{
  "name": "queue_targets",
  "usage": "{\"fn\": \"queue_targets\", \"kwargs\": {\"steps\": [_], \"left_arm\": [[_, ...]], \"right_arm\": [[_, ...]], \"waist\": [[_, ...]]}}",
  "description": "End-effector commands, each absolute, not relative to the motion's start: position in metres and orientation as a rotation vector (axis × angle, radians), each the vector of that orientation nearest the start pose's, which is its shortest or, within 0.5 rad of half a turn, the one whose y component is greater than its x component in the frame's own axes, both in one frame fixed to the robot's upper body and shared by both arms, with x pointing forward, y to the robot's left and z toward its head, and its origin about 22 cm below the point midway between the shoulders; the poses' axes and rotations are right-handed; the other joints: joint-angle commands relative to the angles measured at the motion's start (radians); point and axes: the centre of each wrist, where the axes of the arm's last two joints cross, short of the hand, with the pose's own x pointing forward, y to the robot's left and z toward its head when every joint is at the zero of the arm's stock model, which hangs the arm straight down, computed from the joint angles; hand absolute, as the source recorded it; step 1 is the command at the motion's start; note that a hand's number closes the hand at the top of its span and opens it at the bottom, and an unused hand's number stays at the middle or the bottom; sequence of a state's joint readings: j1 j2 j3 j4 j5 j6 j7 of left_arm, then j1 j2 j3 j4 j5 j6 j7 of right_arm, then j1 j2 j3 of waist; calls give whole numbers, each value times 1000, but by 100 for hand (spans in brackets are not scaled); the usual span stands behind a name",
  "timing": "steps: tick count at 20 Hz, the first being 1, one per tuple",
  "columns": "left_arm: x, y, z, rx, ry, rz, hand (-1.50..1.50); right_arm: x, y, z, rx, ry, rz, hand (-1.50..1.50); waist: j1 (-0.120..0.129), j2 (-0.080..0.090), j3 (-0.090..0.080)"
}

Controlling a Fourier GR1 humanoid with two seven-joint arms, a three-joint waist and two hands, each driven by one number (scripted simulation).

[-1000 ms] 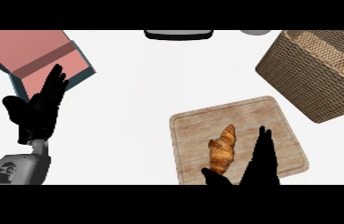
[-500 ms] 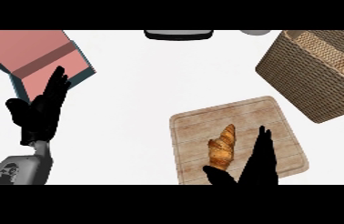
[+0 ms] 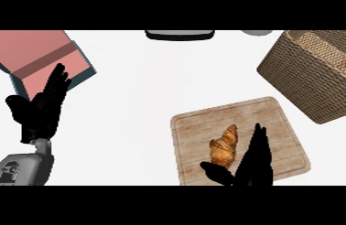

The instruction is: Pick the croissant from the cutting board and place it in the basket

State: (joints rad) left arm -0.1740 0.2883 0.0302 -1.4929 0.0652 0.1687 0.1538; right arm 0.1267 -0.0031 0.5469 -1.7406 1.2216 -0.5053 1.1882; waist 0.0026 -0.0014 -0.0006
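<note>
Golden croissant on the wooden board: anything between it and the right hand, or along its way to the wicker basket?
Nothing visible. The black right hand lies open just beside the golden-brown croissant on the wooden cutting board; only bare board and white counter separate it from the woven wicker basket.

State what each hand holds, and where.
Nothing. The right hand lies open beside the croissant; the left hand rests open.

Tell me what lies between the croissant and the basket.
In the head view, only bare cutting board and a strip of white counter separate the croissant from the basket; nothing stands there.
</note>
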Motion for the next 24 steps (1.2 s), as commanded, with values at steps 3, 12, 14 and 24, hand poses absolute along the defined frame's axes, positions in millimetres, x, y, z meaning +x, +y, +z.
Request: {"fn": "queue_targets", "kwargs": {"steps": [3, 12, 14, 24], "left_arm": [[282, 298, 54, 293, -1511, -38, 0], [294, 286, 56, 280, -1510, -25, 0], [291, 287, 34, 279, -1525, -44, 0], [278, 279, 36, 267, -1512, -22, 0]], "right_arm": [[194, -105, 14, -988, -782, 51, -150], [200, -101, -16, -913, -789, 263, 150], [200, -100, -21, -869, -824, 209, 150], [180, -106, -22, -840, -906, 101, 150]], "waist": [[4, 2, 1], [4, 3, 1], [0, 4, 1], [-4, 0, 1]]}}
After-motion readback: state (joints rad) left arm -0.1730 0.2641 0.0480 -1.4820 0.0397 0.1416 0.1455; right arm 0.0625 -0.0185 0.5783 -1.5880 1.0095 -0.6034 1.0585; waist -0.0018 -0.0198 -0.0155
